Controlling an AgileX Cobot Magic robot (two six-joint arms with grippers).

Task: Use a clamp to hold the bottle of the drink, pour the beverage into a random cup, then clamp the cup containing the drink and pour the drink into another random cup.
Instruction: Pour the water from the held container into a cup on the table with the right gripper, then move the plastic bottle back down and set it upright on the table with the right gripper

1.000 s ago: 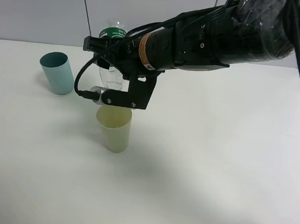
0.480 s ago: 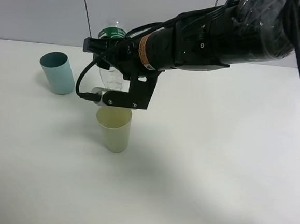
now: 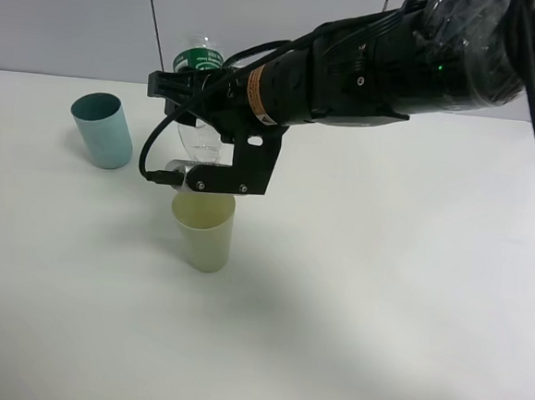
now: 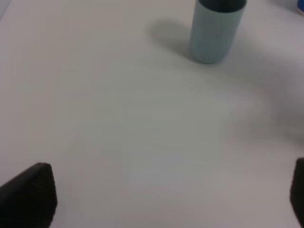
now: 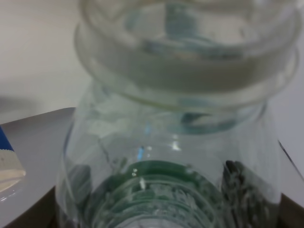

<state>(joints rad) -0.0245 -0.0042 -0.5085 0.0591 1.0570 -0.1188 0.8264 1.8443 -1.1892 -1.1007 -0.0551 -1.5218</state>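
Note:
My right gripper (image 3: 190, 97), the clamp, is shut on the bottle (image 3: 197, 131), which is tipped steeply mouth-down with its green-labelled end (image 3: 197, 62) uppermost. The bottle's open mouth hangs just above the pale yellow-green cup (image 3: 204, 234). The right wrist view is filled by the bottle (image 5: 175, 142), seen mouth first. I cannot make out the beverage as a stream, and the level in the cup is unclear. The teal cup (image 3: 102, 130) stands upright to the left, apart from the others. My left gripper (image 4: 164, 199) is open over bare table, with the teal cup (image 4: 216, 31) ahead of it.
The white table (image 3: 381, 292) spreads wide to the right and front. The bulky black right arm (image 3: 399, 62) reaches in from the upper right above the table. A blue and white object (image 5: 7, 164) shows at the edge of the right wrist view.
The right gripper has tipped the bottle a little further, and the labelled end has shifted slightly left. The cups have not moved.

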